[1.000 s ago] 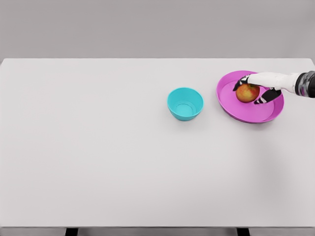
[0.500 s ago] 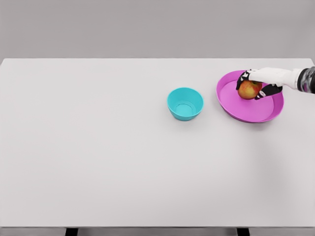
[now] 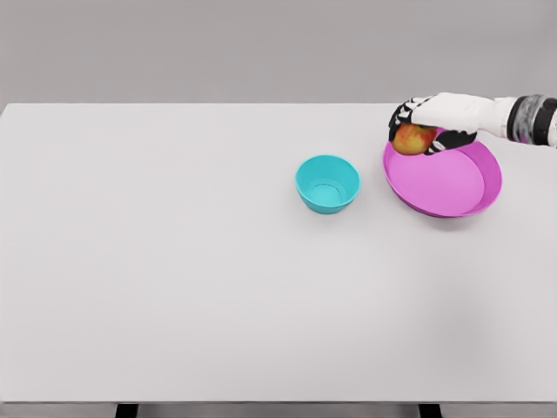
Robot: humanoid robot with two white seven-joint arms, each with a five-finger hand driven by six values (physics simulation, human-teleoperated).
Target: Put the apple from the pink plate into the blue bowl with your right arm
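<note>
1. The right hand (image 3: 425, 123) comes in from the right side, and its fingers (image 3: 402, 114) are wrapped tight around the apple (image 3: 413, 138).
2. The apple is up in the air. It is not sitting on the pink plate (image 3: 452, 187). It hangs over the far left edge of the plate.
3. The plate has nothing in it now. It sits on the white worktop (image 3: 174, 287).
4. The blue bowl (image 3: 327, 183) is to the left of the plate, near it but not touching. The bowl has nothing in it.
5. I think the picking-up part is done, and the carrying part is going on now. The apple is off the plate but not yet over the bowl.
6. Next, the hand should move left and a bit closer to the robot, until the apple is right above the middle of the bowl.
7. Then the hand should go down a little and let the fingers open, so the apple drops softly inside.
8. The bowl is small, so the hand needs good aim. If the apple hits the rim, it could roll away or tip the bowl.
9. The left arm cannot be seen.
</note>
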